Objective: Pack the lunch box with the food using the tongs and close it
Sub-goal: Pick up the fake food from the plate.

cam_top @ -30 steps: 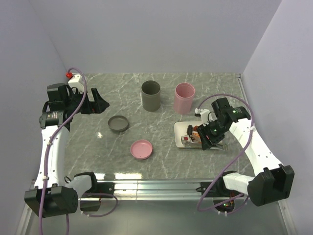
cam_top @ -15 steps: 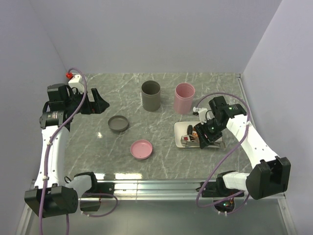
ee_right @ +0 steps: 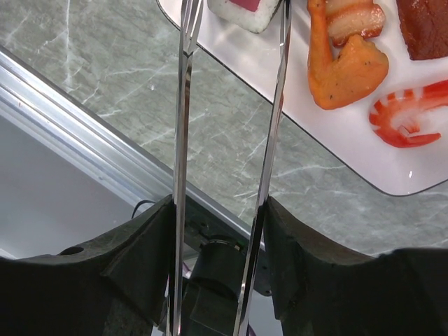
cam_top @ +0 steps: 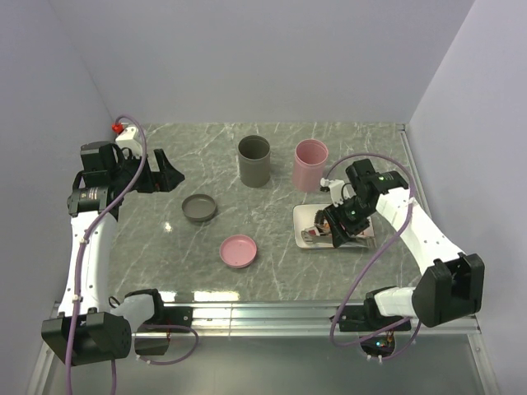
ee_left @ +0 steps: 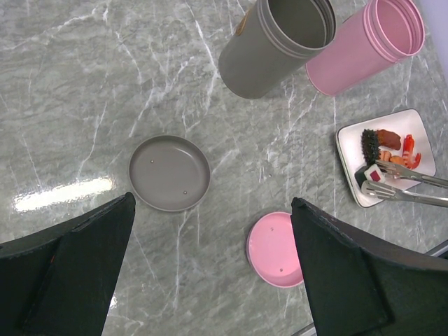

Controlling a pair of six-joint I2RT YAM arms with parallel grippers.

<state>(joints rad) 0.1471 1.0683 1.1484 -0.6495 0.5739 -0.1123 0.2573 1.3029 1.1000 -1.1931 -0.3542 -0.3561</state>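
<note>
Bench: grey marble; tray right.
Tongs: my right gripper clamps them, tips straddling roll.
Left gripper: open, idle far left.
Handling: I'd judge roll light, slippery; squeeze its sides.

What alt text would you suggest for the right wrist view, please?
The right gripper holds grey metal tongs whose two arms reach up to a white tray, passing either side of a red-centred sushi roll. An orange fried piece and a red-orange shrimp lie on the tray to its right.
</note>
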